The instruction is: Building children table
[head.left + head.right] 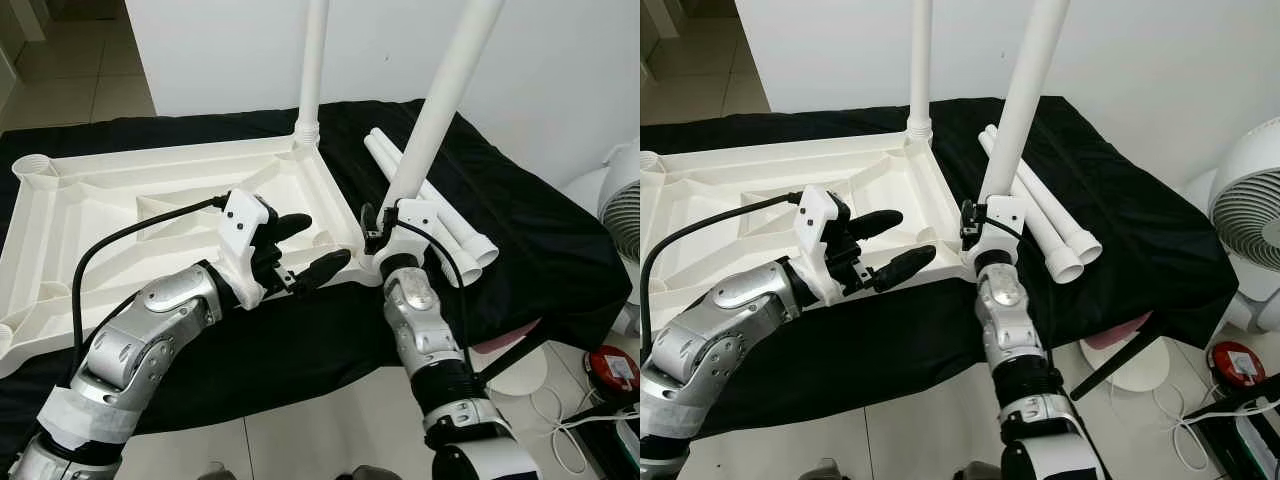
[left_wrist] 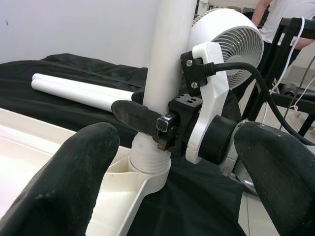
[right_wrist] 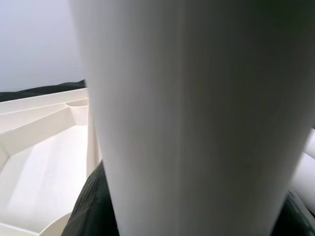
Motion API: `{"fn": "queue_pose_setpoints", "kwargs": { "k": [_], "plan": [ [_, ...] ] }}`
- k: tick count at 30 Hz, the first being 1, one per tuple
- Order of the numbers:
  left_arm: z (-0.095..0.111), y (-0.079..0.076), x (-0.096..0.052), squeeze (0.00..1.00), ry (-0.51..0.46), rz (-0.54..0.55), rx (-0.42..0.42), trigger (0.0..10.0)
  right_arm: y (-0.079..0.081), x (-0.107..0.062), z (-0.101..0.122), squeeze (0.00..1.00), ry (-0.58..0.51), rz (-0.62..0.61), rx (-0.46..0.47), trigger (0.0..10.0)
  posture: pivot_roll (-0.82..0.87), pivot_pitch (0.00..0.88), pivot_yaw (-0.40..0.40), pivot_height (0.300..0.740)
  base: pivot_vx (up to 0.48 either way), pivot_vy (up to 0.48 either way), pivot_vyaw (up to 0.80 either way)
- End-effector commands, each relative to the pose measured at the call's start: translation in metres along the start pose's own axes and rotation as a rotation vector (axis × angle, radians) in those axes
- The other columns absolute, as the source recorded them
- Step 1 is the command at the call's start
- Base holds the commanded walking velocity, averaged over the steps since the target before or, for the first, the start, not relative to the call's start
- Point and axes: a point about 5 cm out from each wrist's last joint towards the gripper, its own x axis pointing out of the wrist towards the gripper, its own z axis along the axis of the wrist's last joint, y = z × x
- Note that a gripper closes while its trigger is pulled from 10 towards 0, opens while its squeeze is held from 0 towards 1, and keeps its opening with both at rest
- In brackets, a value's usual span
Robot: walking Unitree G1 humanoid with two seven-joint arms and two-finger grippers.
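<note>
A white plastic table top point(image 1: 120, 205) lies upside down on a black cloth. One white leg point(image 1: 312, 70) stands upright in its far corner socket. My right gripper point(image 1: 381, 226) is shut on a second leg point(image 1: 435, 105), low down near its base. This leg leans slightly, and its threaded end sits at the near right corner socket point(image 2: 150, 164). The same leg point(image 3: 197, 118) is close up in the right wrist view. My left gripper point(image 1: 322, 242) is open over the table top's near edge, just left of that corner, holding nothing. Two loose legs point(image 1: 445, 225) lie on the cloth to the right.
A white fan point(image 1: 1250, 215) stands on the floor at the right, with a red object point(image 1: 612, 368) and cables beside it. A white wall runs behind the table. A person point(image 2: 285, 14) stands far off behind the fan. The cloth's front edge hangs over tiled floor point(image 1: 300, 430).
</note>
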Motion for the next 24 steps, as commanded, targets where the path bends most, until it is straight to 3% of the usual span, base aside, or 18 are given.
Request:
{"fn": "queue_pose_setpoints", "kwargs": {
  "k": [1, 4, 10, 12, 19, 24],
  "plan": [
    [0.003, -0.008, 0.001, 0.0, -0.008, -0.123, 0.018, 10.0, -0.022, -0.009, -0.031, 0.0, 0.153, -0.138, 0.025, 10.0, 0.05, 0.0, -0.017, 0.74, 0.0, 0.0, 0.0],
    [0.004, -0.008, 0.002, 0.0, -0.01, -0.126, 0.019, 10.0, -0.024, -0.004, -0.025, 0.0, 0.124, -0.223, 0.011, 10.0, 0.05, 0.0, -0.016, 0.74, 0.0, 0.0, 0.0],
    [0.004, -0.007, 0.003, 0.0, -0.012, -0.126, 0.02, 10.0, -0.026, 0.0, -0.022, 0.0, 0.117, -0.282, 0.024, 10.0, 0.05, 0.0, -0.016, 0.74, 0.0, 0.0, 0.0],
    [0.005, -0.007, 0.003, 0.0, -0.015, -0.123, 0.021, 10.0, -0.029, 0.002, -0.015, 0.0, 0.064, -0.383, 0.058, 10.0, 0.06, 0.0, -0.019, 0.74, 0.0, 0.0, 0.0],
    [0.005, -0.007, 0.003, 0.0, -0.018, -0.12, 0.021, 10.0, -0.023, 0.003, -0.012, 0.0, 0.039, -0.364, 0.069, 10.0, 0.06, 0.0, -0.02, 0.74, 0.0, 0.0, 0.0],
    [0.005, -0.008, 0.004, 0.0, -0.021, -0.121, 0.019, 10.0, -0.017, 0.004, 0.0, 0.0, -0.062, -0.294, 0.076, 10.0, 0.06, 0.0, -0.018, 0.74, 0.0, 0.0, 0.0]
  ]
}}
